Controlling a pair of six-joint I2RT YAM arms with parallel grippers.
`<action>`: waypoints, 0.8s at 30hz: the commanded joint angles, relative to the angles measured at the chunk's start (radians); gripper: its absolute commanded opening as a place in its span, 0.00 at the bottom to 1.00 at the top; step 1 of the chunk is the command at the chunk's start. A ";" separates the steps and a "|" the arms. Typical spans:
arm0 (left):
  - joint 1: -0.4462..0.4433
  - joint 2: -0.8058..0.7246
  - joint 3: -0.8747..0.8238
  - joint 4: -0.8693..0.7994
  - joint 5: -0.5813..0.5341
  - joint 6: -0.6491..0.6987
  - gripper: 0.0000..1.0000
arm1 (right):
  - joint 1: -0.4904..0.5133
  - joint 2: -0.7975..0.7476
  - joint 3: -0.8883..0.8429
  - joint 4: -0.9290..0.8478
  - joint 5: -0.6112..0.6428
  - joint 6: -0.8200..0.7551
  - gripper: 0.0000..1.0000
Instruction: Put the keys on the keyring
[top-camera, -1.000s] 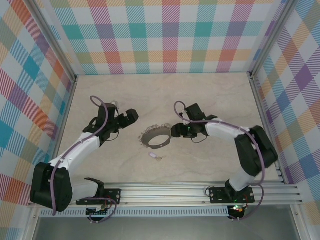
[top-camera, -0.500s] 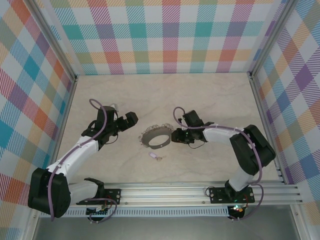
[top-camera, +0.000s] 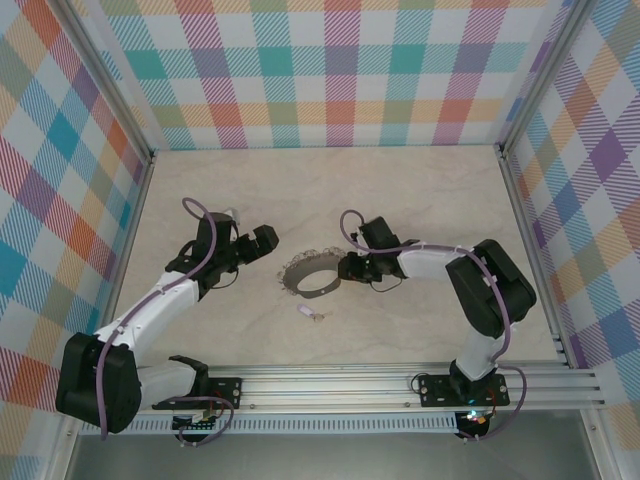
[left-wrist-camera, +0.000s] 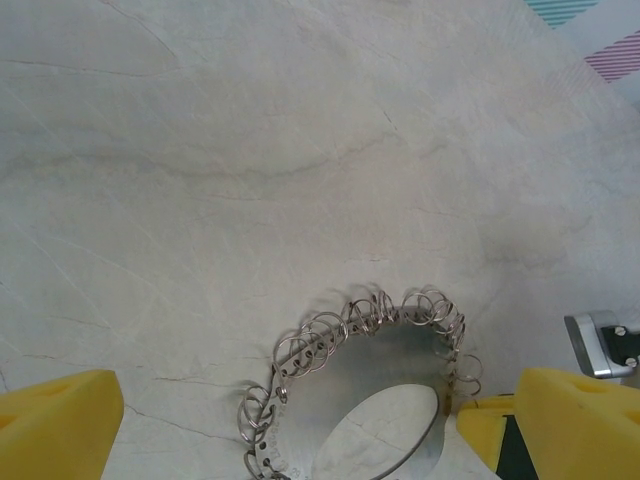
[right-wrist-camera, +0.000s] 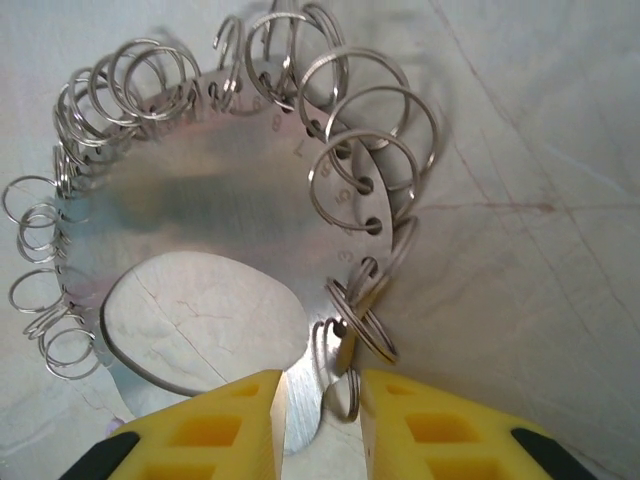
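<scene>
The keyring (top-camera: 312, 276) lies on the marble table (top-camera: 430, 190) at the middle of the overhead view: a grey metal band hung all along with small split rings. The keys (top-camera: 310, 312) lie on the table just below it in that frame, apart from the ring and from both grippers.

The right gripper (top-camera: 345, 268) meets the ring's right edge. In the right wrist view its yellow fingers (right-wrist-camera: 215, 425) rise from the bottom edge, drawn close together, with the band's near edge and one small split ring in the narrow gap between them (right-wrist-camera: 320, 420); the jaws are still part open and do not yet grip the keyring (right-wrist-camera: 200, 200). The rest of the band curves away toward the upper left of that frame.

The left gripper (top-camera: 267, 243) sits left of the ring, near but not touching it. In the left wrist view its yellow fingers (left-wrist-camera: 55, 425) stand at the two bottom corners, spread wide with nothing between them but table and ring: open (left-wrist-camera: 315, 405). The keyring (left-wrist-camera: 385, 355) sits at the bottom centre there.
</scene>
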 joint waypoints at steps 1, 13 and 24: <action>-0.013 0.017 0.006 0.012 0.016 0.003 1.00 | 0.005 0.026 0.044 0.006 -0.008 0.003 0.26; -0.013 0.021 0.005 0.020 0.021 0.009 1.00 | 0.005 0.042 0.065 -0.044 0.046 -0.024 0.25; -0.013 0.021 0.011 0.025 0.023 0.008 1.00 | 0.005 0.034 0.066 -0.080 0.081 -0.055 0.26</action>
